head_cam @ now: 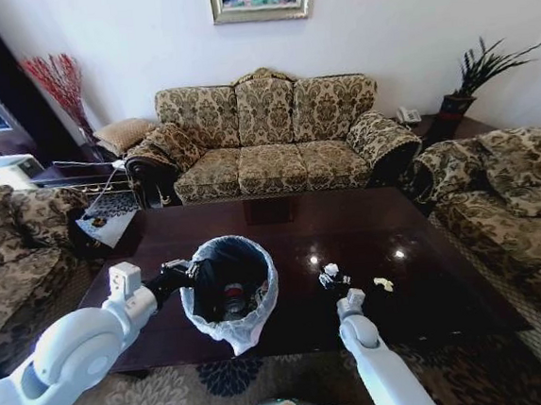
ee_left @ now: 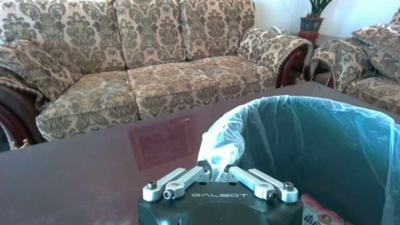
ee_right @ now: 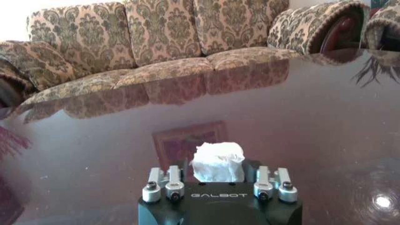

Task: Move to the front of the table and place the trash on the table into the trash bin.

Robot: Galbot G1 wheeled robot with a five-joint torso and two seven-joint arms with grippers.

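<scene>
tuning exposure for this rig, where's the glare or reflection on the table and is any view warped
Head view: fisheye bend at the edges, walls and sofas curve; two bright lamp spots on the table near the white crumpled paper. Right wrist view: the glossy top mirrors the sofa, with a glare spot at the lower corner. Left wrist view: a framed picture reflects beside the trash bin.

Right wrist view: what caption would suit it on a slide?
Right gripper closes on white crumpled paper above the glossy table, sofa behind.
</scene>
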